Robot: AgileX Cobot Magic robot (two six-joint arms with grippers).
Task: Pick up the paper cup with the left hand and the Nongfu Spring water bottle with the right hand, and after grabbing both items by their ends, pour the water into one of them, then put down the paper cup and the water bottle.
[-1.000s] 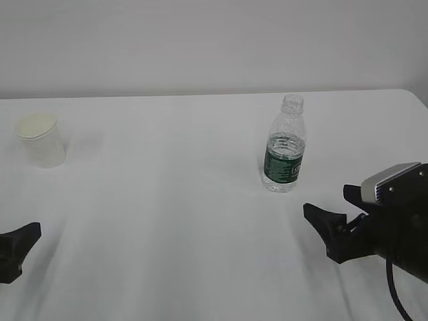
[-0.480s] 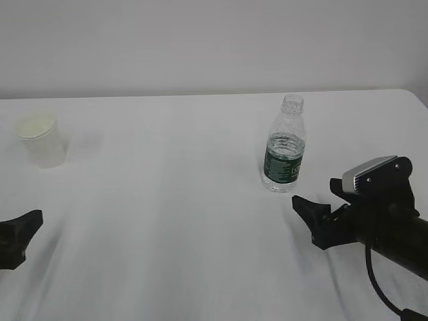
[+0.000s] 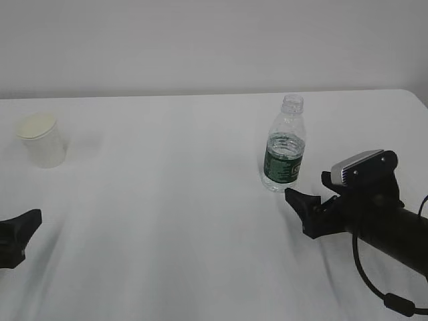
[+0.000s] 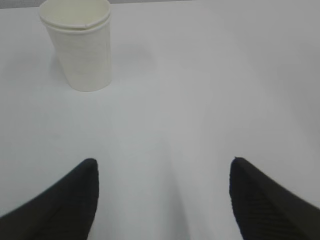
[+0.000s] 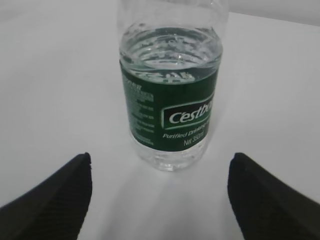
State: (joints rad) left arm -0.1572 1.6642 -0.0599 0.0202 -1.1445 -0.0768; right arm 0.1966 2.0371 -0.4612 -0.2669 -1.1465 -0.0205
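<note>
The paper cup (image 3: 41,140) stood upright on the white table (image 3: 160,200), far out at about ten o'clock from the table's middle in the exterior view. In the left wrist view it sat at eleven o'clock, well ahead of the left hand (image 4: 162,200), whose two black fingers (image 4: 60,205) were spread wide apart with nothing between them. In the exterior view only a dark tip of that hand showed, at the frame's eight o'clock edge.

The water bottle (image 3: 285,146) stood upright and uncapped at about two o'clock from the table's middle, well apart from the cup. The water (image 5: 170,50) reached roughly the top of its green label. The right hand (image 3: 309,212) lay near the bottle, at its five o'clock side, not touching it. In the right wrist view the bottle stood at twelve o'clock, centred ahead of the spread, empty jaws
</note>
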